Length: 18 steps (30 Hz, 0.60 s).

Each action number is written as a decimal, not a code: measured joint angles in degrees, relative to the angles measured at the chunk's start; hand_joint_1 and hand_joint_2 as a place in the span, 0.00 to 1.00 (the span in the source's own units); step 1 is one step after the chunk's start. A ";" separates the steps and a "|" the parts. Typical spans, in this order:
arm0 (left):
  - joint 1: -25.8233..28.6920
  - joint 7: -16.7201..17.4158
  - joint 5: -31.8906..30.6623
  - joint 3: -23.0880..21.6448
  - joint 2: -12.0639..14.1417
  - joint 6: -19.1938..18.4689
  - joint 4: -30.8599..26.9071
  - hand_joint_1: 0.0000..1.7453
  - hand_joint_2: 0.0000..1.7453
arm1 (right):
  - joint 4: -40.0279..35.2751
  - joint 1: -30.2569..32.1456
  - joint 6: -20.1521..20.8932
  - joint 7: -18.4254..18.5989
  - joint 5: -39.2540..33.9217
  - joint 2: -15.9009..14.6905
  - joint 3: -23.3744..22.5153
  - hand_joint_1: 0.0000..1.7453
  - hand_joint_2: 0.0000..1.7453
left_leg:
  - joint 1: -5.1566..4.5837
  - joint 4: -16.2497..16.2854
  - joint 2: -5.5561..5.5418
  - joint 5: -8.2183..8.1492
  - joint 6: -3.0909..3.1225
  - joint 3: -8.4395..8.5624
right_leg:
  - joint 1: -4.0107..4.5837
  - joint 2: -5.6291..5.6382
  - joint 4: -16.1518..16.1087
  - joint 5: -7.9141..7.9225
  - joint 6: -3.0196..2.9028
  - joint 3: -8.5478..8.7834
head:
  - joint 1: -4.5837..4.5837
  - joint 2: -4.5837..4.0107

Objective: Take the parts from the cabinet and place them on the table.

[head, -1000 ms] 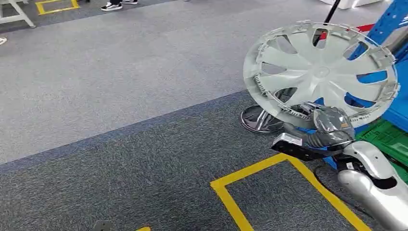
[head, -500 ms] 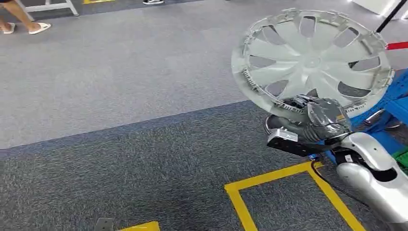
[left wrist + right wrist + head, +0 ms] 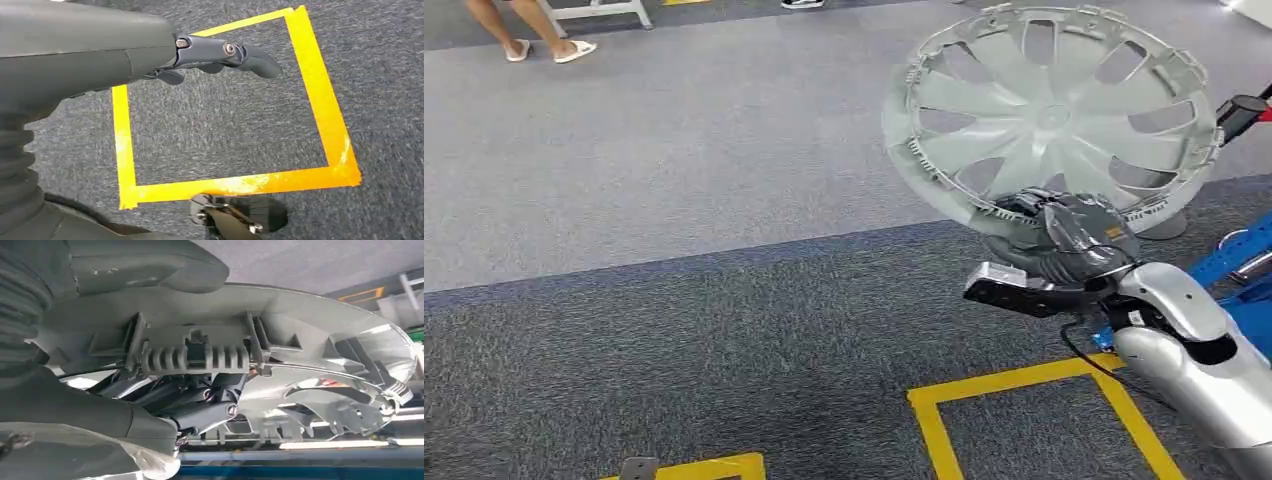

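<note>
A silver plastic wheel cover with curved spokes stands nearly upright at the upper right of the head view, above the carpet. My right hand grips its lower rim from below. Close up in the right wrist view, the thick grey thumb lies over the ribbed clip edge of the wheel cover and dark fingers sit behind it. My left hand hangs over the floor in the left wrist view, fingers extended and holding nothing.
Yellow tape squares mark the dark carpet ahead, with another below my left hand. A blue rack and a round stand base lie at the right edge. A person's sandalled feet are at the far left.
The whole picture has shifted: my view has swung left, and the blue rack and green crate have slid off to the right. The wheel cover stays in my right hand, a little higher in the picture.
</note>
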 joint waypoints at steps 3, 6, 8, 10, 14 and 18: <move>0.05 0.00 -0.09 0.00 0.00 -0.02 0.00 0.00 1.00 | 0.00 -0.10 -0.02 0.11 -0.18 0.00 0.24 1.00 1.00 | -0.25 -1.02 -1.16 -0.06 0.58 -0.21 | 0.12 -1.29 -0.40 -0.01 0.72 0.13 | -0.05 0.00; 0.12 0.02 -0.06 0.00 -0.02 -0.02 0.00 0.00 1.00 | -0.02 -0.10 -0.04 0.28 -0.20 -0.04 0.42 1.00 1.00 | 0.49 -2.30 -2.58 0.62 1.68 0.54 | -0.15 1.37 1.27 -2.08 1.43 -0.58 | 0.26 0.00; -0.11 0.02 -0.09 0.00 -0.09 -0.04 0.00 0.00 1.00 | 0.00 -0.02 -0.07 0.39 -0.26 -0.13 0.46 1.00 1.00 | 0.47 -2.28 -3.60 0.64 1.94 0.48 | -0.09 3.78 10.30 -6.13 1.48 -4.98 | 0.72 0.00; -0.06 0.02 -0.11 0.00 -0.22 -0.07 0.00 0.00 1.00 | 0.00 0.30 -0.09 0.42 -0.31 -0.15 0.61 1.00 1.00 | 0.35 -2.22 -4.65 0.56 2.07 0.52 | -0.03 4.20 17.24 -7.87 1.59 -8.91 | 0.65 0.00; -0.10 0.02 -0.15 0.00 -0.26 -0.20 0.00 0.00 1.00 | 0.00 0.72 -0.33 0.77 -0.48 -0.22 0.59 1.00 1.00 | 0.55 -1.81 -7.29 0.30 1.71 0.70 | -0.39 5.35 3.51 1.58 1.61 -3.66 | 0.68 0.00; 0.07 0.00 -0.11 0.02 -0.13 -0.85 0.00 0.00 1.00 | -0.02 1.58 -1.16 0.90 -0.53 -0.48 0.63 1.00 1.00 | 0.54 -1.13 -9.27 0.46 0.64 -0.57 | -0.58 7.70 0.47 0.86 1.29 -1.81 | 0.61 0.00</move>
